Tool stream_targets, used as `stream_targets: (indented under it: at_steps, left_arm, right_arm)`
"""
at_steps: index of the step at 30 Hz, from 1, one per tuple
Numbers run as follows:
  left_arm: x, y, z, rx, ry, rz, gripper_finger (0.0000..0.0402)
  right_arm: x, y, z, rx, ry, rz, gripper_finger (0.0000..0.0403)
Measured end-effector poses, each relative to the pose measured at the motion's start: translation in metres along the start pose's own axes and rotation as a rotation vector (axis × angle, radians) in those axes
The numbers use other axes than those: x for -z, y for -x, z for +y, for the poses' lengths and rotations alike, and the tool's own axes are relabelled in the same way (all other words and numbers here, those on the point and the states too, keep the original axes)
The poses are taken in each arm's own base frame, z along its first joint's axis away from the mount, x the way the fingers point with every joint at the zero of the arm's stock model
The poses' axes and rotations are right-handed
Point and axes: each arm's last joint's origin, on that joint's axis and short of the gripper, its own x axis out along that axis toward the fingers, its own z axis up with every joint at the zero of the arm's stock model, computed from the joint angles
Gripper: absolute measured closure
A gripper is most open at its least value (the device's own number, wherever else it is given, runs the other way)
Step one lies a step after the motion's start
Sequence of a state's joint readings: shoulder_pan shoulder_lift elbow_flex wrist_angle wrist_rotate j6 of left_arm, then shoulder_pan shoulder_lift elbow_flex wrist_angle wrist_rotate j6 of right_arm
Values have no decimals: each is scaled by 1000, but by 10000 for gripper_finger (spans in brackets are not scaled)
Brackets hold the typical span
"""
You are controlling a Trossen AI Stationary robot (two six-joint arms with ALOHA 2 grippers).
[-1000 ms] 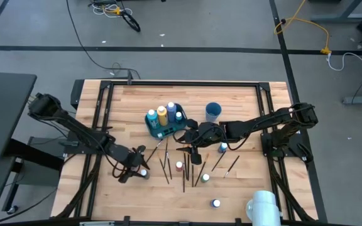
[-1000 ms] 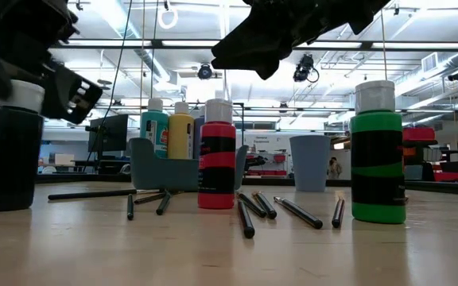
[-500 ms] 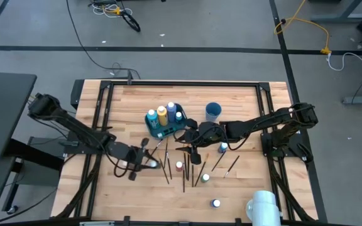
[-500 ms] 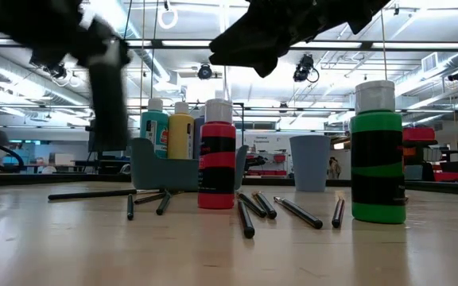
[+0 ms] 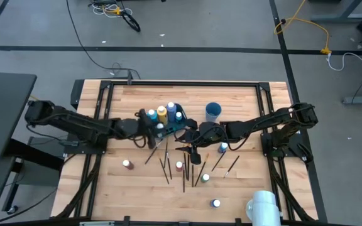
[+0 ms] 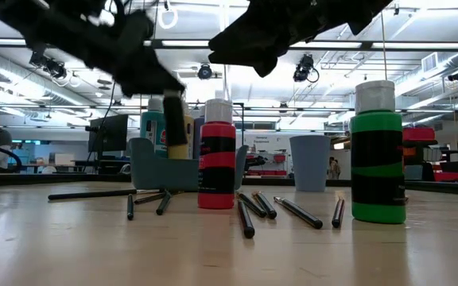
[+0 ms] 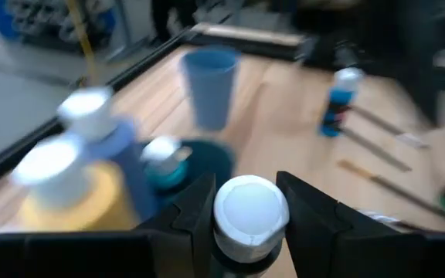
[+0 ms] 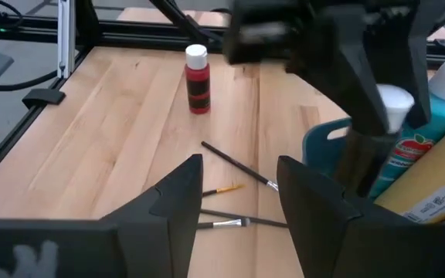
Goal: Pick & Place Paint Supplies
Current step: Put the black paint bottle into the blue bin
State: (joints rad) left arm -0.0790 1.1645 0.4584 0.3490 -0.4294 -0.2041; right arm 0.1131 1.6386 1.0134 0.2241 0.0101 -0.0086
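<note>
Left tool (image 7: 242, 224) clamping a white-capped dark bottle (image 7: 250, 212), apparently over the teal bin (image 5: 171, 130); right tool (image 8: 238, 193) hanging apart above the surface (image 5: 244, 100).

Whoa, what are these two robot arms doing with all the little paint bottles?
They are tidying paint supplies. The left pincer grips a dark white-capped paint bottle and holds it in the air at the teal plastic bin, which already holds several bottles. The right pincer hangs open just beside the bin, holding nothing. Thin dark-handled paintbrushes and a few more bottles lie scattered on the wooden table.
</note>
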Motion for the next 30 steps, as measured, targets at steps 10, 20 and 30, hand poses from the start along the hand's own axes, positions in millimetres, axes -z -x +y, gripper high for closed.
stream_targets:
  at_steps: [10, 20, 30]
  left_arm:
    - [45, 3, 27, -143, 67, 101, 273]
    - [55, 5, 28, -102, 44, 136, 257]
    - [57, 5, 28, -92, -4, 149, 230]
  right_arm:
    - [7, 0, 0, 0, 0, -1, 231]
    - [6, 0, 0, 0, -1, -12, 231]
    - [6, 0, 0, 0, 0, -11, 231]
